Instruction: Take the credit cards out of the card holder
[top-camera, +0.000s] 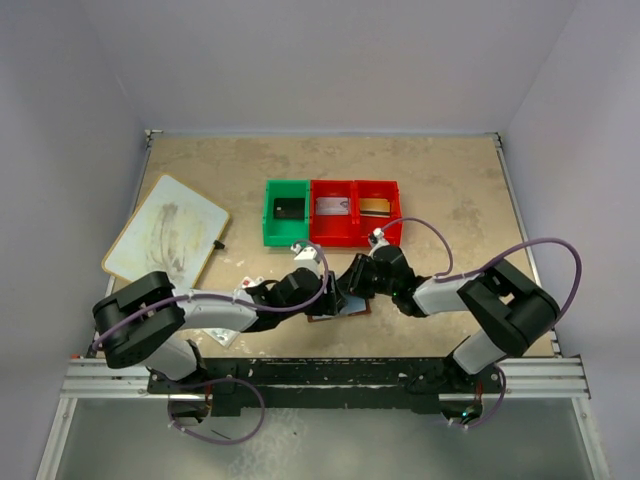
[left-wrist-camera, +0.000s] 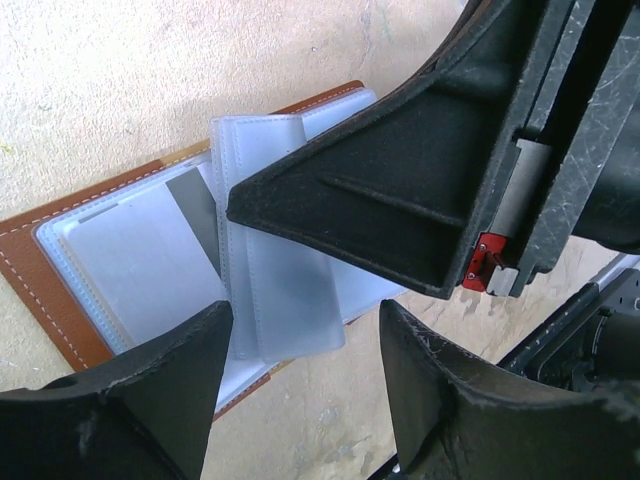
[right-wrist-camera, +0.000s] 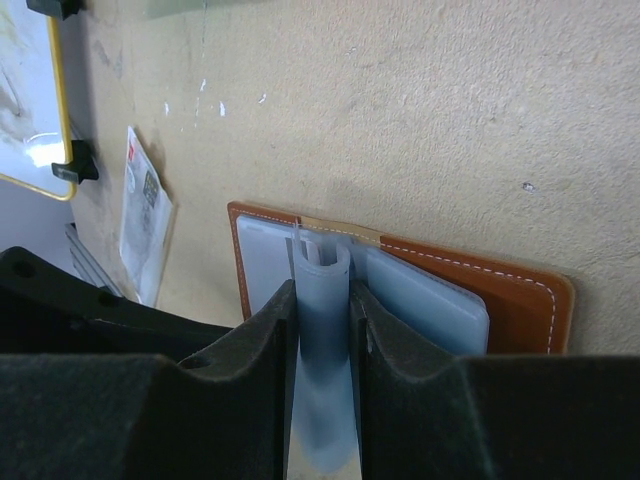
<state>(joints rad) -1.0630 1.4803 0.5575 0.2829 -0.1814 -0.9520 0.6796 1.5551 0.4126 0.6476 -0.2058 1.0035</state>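
Note:
The card holder (left-wrist-camera: 40, 265), brown leather with pale clear pockets, lies open on the table. It shows under both grippers in the top view (top-camera: 352, 310) and in the right wrist view (right-wrist-camera: 525, 300). My right gripper (right-wrist-camera: 322, 295) is shut on a few clear pocket leaves (right-wrist-camera: 325, 350) and holds them up from the spine, curled. It also shows in the top view (top-camera: 352, 283) and in the left wrist view (left-wrist-camera: 400, 200). My left gripper (left-wrist-camera: 305, 320) is open and empty, low over the holder's near edge (top-camera: 318, 290). A grey card (left-wrist-camera: 195, 210) sits in a pocket.
A green bin (top-camera: 286, 212) and two red bins (top-camera: 332, 212) (top-camera: 377, 210) stand behind the holder, each with a card inside. A whiteboard (top-camera: 165, 232) lies at the left. A white printed card or paper (right-wrist-camera: 145, 225) lies on the table near the left arm.

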